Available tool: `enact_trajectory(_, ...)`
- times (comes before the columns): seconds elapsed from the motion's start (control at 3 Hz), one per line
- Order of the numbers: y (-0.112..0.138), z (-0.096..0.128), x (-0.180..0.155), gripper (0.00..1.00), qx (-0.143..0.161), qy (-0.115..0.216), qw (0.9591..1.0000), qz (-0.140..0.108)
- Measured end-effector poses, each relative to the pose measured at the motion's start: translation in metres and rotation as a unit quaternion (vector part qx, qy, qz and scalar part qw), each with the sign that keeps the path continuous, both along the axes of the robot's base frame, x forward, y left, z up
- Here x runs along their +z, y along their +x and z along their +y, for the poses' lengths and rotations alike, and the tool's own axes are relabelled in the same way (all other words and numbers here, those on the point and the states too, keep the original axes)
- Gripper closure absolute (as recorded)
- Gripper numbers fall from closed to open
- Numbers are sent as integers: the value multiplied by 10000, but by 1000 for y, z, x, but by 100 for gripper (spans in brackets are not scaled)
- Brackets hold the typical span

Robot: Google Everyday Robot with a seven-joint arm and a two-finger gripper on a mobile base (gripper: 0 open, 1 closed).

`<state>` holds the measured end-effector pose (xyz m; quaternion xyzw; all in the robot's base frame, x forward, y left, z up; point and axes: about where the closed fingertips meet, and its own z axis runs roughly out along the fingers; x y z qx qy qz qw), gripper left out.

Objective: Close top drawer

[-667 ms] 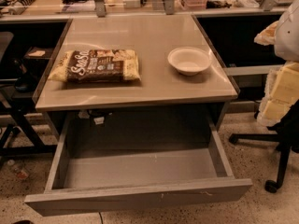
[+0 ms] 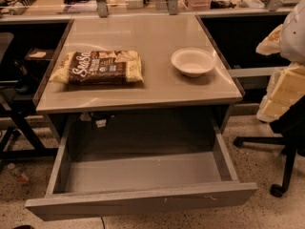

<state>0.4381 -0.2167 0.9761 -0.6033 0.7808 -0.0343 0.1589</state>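
Note:
The top drawer (image 2: 143,202) is a wide shallow grey metal drawer under the tabletop, pulled far out toward me, with nothing in it. Its flat front has small white scuffs. My arm enters at the right edge as white and cream-coloured segments. The gripper (image 2: 281,97) hangs there beside the table's right side, above the floor, well above the drawer opening and apart from the drawer.
On the grey tabletop (image 2: 157,92) lie a brown snack bag (image 2: 97,67) at left and a white bowl (image 2: 193,61) at right. A black chair base (image 2: 281,166) stands on the floor at right. A dark frame (image 2: 19,128) stands at left. Cluttered benches run behind.

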Motion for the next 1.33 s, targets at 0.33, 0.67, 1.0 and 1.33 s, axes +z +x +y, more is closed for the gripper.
enact_trajectory(0.33, 0, 0, 0, 43, 0, 0, 10000, 0)
enact_trajectory(0.67, 0, 0, 0, 66, 0, 0, 10000, -1)
enact_trajectory(1.0, 0, 0, 0, 90, -3, -2, 10000, -3)
enact_trajectory(1.33, 1, -2, 3, 100, -113, -64, 9999, -94)
